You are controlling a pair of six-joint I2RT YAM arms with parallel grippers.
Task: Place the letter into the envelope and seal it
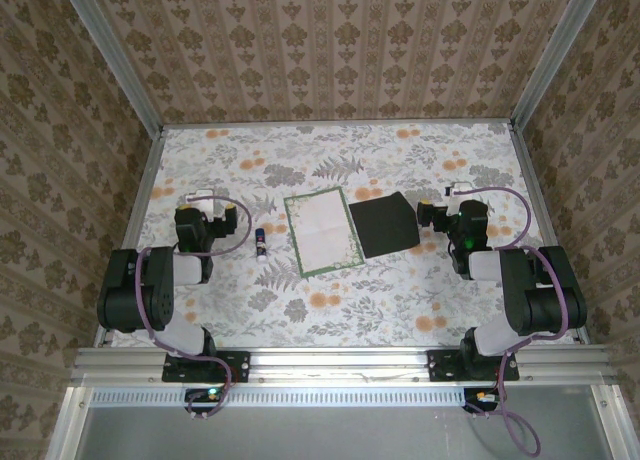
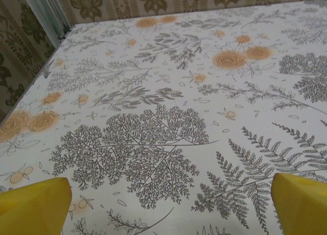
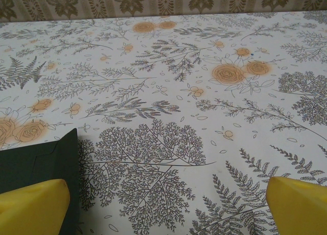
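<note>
The letter (image 1: 322, 231), a white sheet with a dark green border, lies flat mid-table. Just to its right lies the black envelope (image 1: 385, 223), turned a little; its right corner (image 3: 41, 168) shows at the lower left of the right wrist view. My left gripper (image 1: 210, 218) rests left of the letter, open, with bare cloth between its yellow fingertips (image 2: 33, 204). My right gripper (image 1: 452, 216) sits just right of the envelope, open, its left yellow fingertip (image 3: 33, 207) over the envelope's corner and nothing held.
A small white-and-blue glue stick (image 1: 260, 241) lies between the left gripper and the letter. The floral tablecloth (image 1: 330, 310) covers the table. Aluminium frame rails (image 1: 150, 170) and patterned walls close in the left, right and back sides.
</note>
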